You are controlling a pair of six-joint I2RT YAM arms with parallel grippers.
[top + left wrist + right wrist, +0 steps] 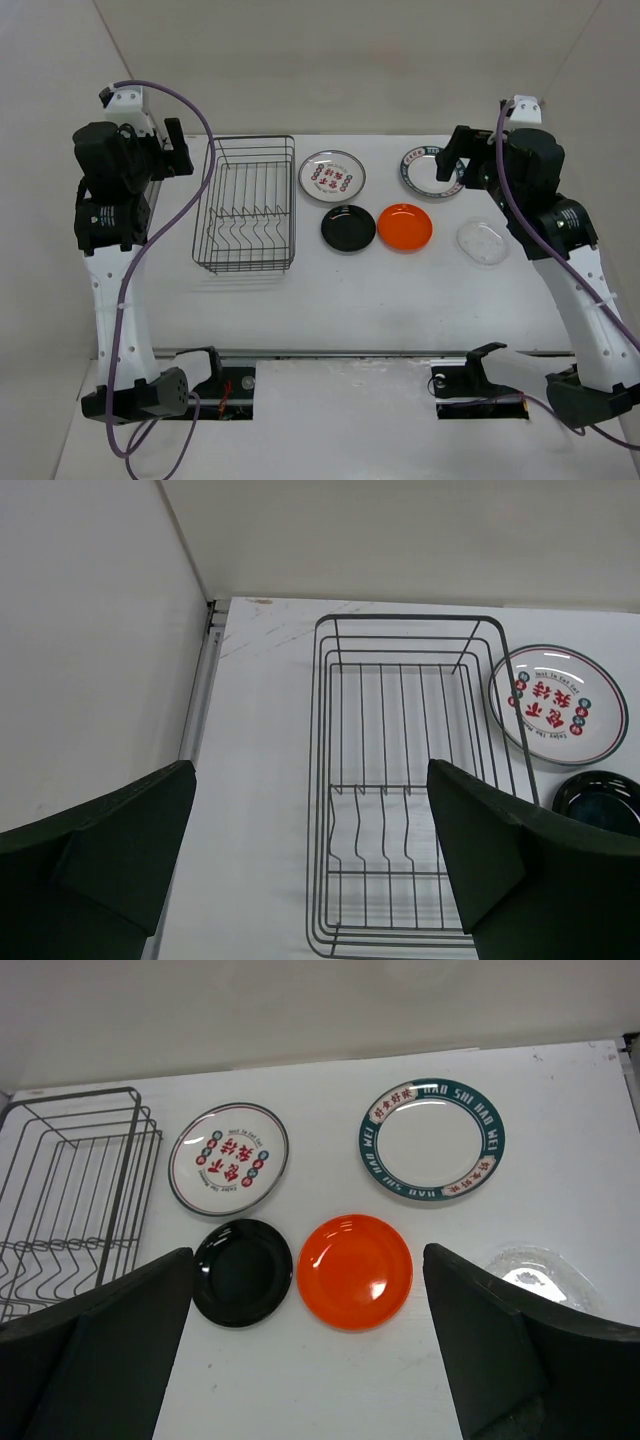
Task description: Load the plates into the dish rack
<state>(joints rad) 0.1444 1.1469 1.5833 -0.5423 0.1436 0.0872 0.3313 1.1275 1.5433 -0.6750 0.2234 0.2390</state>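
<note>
On the white table, the dish rack sits toward the left with nothing in it. Its divider prongs line up across the near half, evidently so that plates can stand on edge between them. All five plates lie flat to its right, none loaded. The red-marked plate is just beside the rack's far right corner, with the black plate and orange plate side by side nearer. The dark-rimmed plate is farther right at the back, and the clear plate is rightmost. They seem to lie slightly apart, which should leave each rim free for a pinch. The left gripper hangs high by the rack, jaws spread wide and empty. The right gripper hangs likewise over the plates, wide and holding nothing, a raised posture that reads as a survey before any reach. From above, the right gripper covers the right part of the dark-rimmed plate. The clear plate is faint against the table, and one dark finger cuts off its near edge in the right wrist view. The left wrist view clips the black plate at its border, and the right finger there hides the rack's near right corner.
</note>
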